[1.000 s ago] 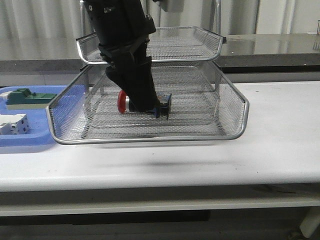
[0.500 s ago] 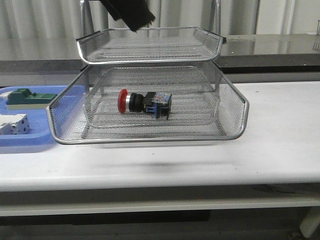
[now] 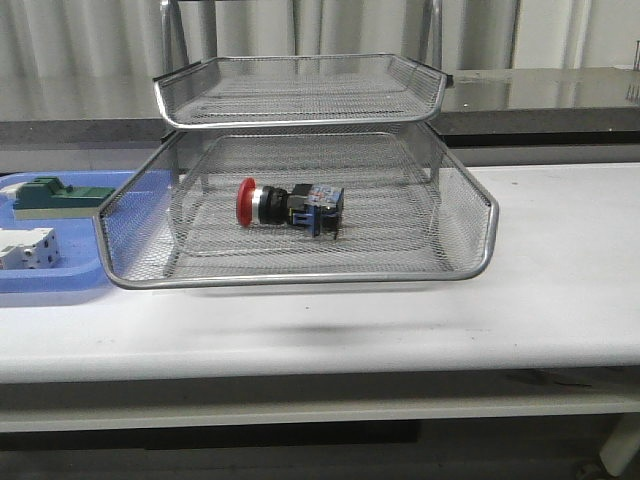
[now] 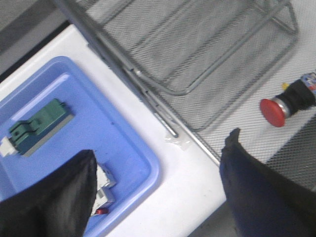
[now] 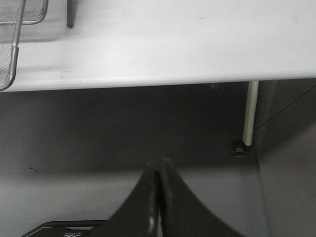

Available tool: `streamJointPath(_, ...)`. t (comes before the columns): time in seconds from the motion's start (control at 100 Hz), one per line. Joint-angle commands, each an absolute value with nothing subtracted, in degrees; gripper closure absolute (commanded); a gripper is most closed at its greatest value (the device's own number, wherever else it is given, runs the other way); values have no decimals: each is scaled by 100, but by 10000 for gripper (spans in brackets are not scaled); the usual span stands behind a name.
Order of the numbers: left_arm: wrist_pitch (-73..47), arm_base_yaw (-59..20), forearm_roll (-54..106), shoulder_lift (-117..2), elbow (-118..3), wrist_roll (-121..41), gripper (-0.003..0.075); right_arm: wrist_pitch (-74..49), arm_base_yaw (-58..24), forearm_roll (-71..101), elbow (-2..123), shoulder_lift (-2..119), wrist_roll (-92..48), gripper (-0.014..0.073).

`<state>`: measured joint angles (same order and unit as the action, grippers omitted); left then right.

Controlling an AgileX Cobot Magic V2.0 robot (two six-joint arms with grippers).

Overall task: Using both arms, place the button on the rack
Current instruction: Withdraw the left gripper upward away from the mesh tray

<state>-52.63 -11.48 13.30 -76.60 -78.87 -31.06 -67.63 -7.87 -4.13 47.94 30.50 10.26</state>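
The button (image 3: 288, 206), red cap to the left and blue block to the right, lies on its side in the lower tier of the silver wire-mesh rack (image 3: 470, 262). No arm shows in the front view. In the left wrist view the button (image 4: 286, 102) rests on the mesh of the rack (image 4: 163, 86), and my left gripper (image 4: 160, 163) hangs open well above the table, over the gap between tray and rack, holding nothing. My right gripper (image 5: 159, 170) is shut and empty, past the table edge over the floor.
A blue plastic tray (image 3: 60, 283) sits left of the rack with a green block (image 3: 55, 196) and a white breaker block (image 3: 25, 248) in it. A corner of the rack (image 5: 12, 54) and a table leg (image 5: 251, 113) show in the right wrist view.
My left arm let go of the button inside the lower tier, rose up and left the front view. The button stays where it was set.
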Motion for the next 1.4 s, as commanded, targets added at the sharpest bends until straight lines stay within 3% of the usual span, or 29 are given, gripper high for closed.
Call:
streamJointPath(0.0,-4308,-978,1532,-7048,-7509,-2879,227,-6472,-765,-482,4977,3072,1005,660)
streamJointPath(0.54,-747,-880,1556,-4495,-3839,-1941,227,-6472,-765,-482,4977,3072,1005,660)
streamJointPath(1.03,158,-880,1980,-2622,-1781,-1941,228,-6472,-765,-482,4977,3072,1005,660)
streamJointPath(1.32,182,-880,2007,-2084,-1682,-1941,229,-6472,-765,-482,4977,3072,1005,660)
streamJointPath(1.39,182,-880,2007,-2065,-1682,-1941,263,-6472,-765,-482,4977,3072,1005,660)
